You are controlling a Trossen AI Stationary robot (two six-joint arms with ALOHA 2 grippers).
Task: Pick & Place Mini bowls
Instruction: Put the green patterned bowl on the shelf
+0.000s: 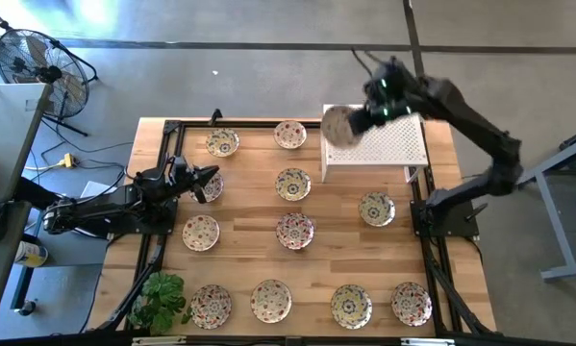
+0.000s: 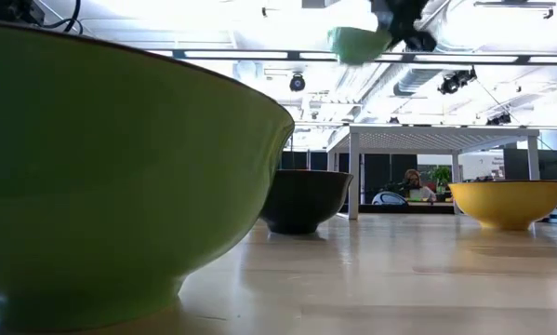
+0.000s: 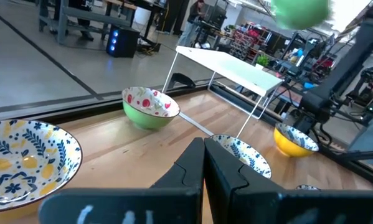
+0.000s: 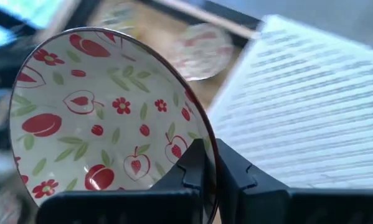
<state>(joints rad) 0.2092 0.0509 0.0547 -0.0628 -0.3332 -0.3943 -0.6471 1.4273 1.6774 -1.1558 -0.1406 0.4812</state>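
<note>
The right claw, pinching a bowl's rim, should level it over the stand before lowering.

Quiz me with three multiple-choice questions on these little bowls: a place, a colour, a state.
1. Where is the small round fruit-patterned ceramic bowl in the right gripper? A raised over the white perforated stand's edge; B on the table; C under the stand.
2. Its outside? A yellow; B green; C black.
3. The left gripper is: A wide open; B shut, empty; C gripping a bowl.
A: it hangs over the stand. B: green underside shows. B: fingers meet, nothing between.
</note>
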